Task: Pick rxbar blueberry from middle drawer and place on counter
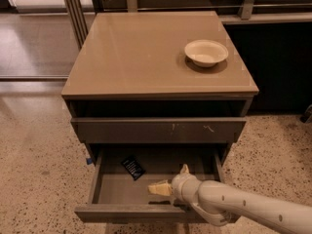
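Forearm (243, 208), white & tubular, comes in from bottom R and reaches over the front edge of the wide grey-brown wooden middle drawer (126, 212), which is pulled out. Two-finger gripper (168, 178) sits inside the drawer, R of centre, low over the bare grey floor; cream fingers (158, 188) spread apart, nothing btw them. Small flat dark navy-black rxbar blueberry wrapper (132, 167) lies on the drawer floor, L of the gripper & further back, near but not touching it. Above, shut grey drawer front w/ small white scratches (158, 129). On top, glossy tan-beige square counter (146, 52), w/ a round white bowl (206, 52) near the middle of its R side. Speckled terrazzo floor (34, 155) around the cabinet.
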Motion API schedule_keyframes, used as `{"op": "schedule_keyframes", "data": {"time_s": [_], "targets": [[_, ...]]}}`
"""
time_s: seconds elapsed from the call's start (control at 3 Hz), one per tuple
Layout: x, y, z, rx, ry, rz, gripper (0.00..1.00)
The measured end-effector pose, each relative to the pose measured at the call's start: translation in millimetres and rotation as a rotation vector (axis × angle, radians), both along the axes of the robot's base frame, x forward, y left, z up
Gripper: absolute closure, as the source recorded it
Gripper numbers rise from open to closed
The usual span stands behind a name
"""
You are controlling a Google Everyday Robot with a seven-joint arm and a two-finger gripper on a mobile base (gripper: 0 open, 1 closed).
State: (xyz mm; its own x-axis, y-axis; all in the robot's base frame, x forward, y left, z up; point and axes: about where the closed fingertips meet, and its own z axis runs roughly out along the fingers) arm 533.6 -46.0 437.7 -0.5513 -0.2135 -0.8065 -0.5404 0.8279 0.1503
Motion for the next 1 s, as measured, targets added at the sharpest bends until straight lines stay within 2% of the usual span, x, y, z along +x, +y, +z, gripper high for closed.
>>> {"op": "schedule_keyframes", "data": {"time_s": [0.33, 1.0], "targets": [[-2, 0, -4, -0.009, -0.001, -0.021, 0.00], [6, 48, -17, 0.008, -0.055, 0.045, 0.00]]}}
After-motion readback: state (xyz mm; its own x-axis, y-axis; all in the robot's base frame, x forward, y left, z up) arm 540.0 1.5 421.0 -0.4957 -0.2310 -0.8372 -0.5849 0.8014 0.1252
